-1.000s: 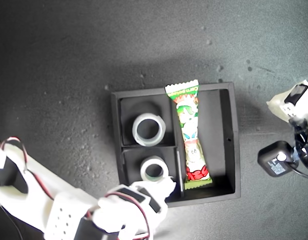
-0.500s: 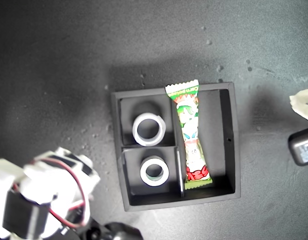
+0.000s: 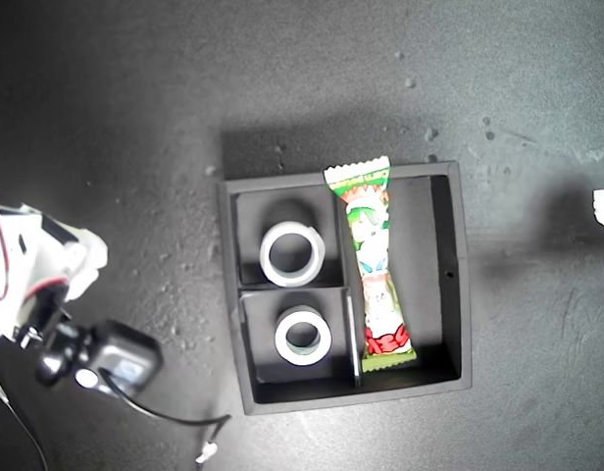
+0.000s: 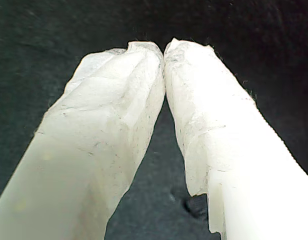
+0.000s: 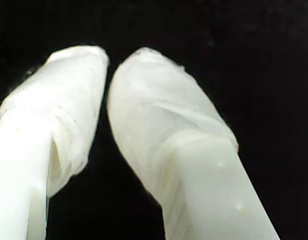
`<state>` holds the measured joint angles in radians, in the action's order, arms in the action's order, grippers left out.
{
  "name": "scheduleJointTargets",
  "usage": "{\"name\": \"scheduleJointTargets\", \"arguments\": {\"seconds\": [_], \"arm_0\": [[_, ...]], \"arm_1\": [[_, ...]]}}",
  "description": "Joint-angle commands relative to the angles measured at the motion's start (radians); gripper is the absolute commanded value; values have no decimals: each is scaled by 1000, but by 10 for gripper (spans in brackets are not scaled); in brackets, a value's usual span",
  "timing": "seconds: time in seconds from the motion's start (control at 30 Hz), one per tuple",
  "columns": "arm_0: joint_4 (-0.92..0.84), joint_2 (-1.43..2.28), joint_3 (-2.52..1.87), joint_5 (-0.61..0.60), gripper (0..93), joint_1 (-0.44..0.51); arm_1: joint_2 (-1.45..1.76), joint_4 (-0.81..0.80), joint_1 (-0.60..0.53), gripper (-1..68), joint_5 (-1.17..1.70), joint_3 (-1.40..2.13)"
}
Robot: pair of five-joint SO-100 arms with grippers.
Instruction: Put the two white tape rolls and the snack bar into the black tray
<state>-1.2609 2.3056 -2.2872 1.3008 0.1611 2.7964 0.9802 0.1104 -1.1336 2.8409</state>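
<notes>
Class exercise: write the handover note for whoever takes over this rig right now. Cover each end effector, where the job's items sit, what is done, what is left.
My first gripper: end effector shut, empty.
My second gripper: tips nearly together, empty.
All-white tape roll and green-cored tape roll each lie in a small compartment of the black tray. Snack bar lies in the long compartment.
Done: all three items trayed.
Left: nothing visible; both arms are clear of the tray.

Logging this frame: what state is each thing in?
All-white tape roll: flat in a small compartment.
Green-core tape roll: flat in the other small compartment.
Snack bar: in the long compartment.
Black tray: holds all three.
My first gripper: shut, empty.
My second gripper: shut, empty.
</notes>
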Motion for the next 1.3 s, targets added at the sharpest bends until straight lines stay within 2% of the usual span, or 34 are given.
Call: {"name": "scheduleJointTargets", "arguments": {"seconds": [0.0, 0.23, 0.4, 0.63, 0.87, 0.93, 1.0, 1.03, 1.07, 1.27], "arm_0": [[75, 178, -167, 34, 0, -8], [195, 250, -348, 55, 0, -6], [268, 334, -477, 60, 0, -15], [250, 548, -634, 101, 0, -8], [78, 893, -781, 146, 0, 20], [-37, 1077, -839, 155, 0, 25], [-46, 1078, -845, 153, 0, 21], [-46, 1078, -847, 152, 0, 23], [-44, 1078, -851, 152, 0, 21], [-86, 1080, -851, 196, 1, 29]], "arm_1": [[179, -2, 8, -5, -20, 84], [548, 199, 15, -6, -58, 229], [552, 192, 2, -6, -78, 270], [552, 225, 14, -6, -137, 282], [552, 259, 18, -1, -176, 282], [552, 262, 11, 30, -140, 282], [552, 265, -44, 71, -135, 282], [552, 267, -57, 53, -137, 282], [552, 279, -58, 2, -135, 282], [541, 316, -72, -3, -206, 282]]}}
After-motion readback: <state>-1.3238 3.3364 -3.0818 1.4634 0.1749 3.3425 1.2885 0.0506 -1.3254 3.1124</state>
